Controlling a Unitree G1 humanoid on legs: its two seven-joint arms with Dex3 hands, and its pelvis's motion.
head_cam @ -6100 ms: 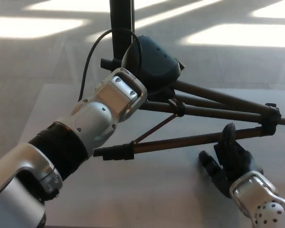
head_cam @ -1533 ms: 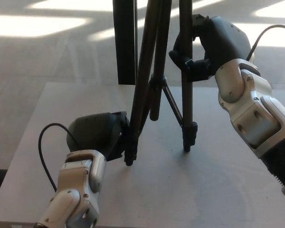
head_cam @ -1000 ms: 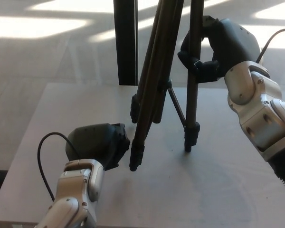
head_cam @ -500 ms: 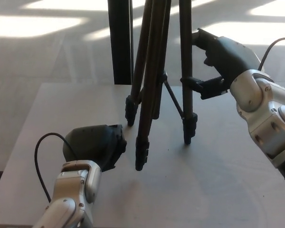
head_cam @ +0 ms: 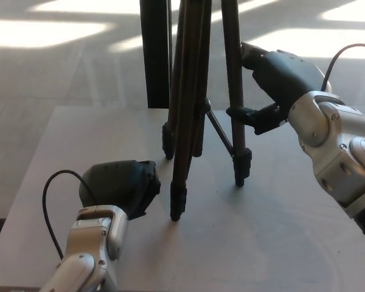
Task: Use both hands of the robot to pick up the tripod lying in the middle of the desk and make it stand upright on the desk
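Note:
The black tripod [head_cam: 198,115] stands upright on the grey desk [head_cam: 280,243], its three feet spread on the top and its upper part cut off by the picture's top edge. My right hand [head_cam: 278,79] is open just right of the right leg, with the thumb tip at or nearly on that leg and the fingers stretched out higher up beside it. My left hand [head_cam: 118,185] hovers low over the desk, a small gap left of the front foot, not touching it; I see only its back.
A dark upright post [head_cam: 155,55] rises behind the desk's far edge, close behind the tripod. A black cable [head_cam: 48,194] loops from my left wrist and another arcs over my right hand. The desk's left edge runs near my left arm.
My right hand has opened and let go of the right leg. My left hand has come down to just left of the front leg. The tripod, earlier held tilted, now stands with its legs spread.

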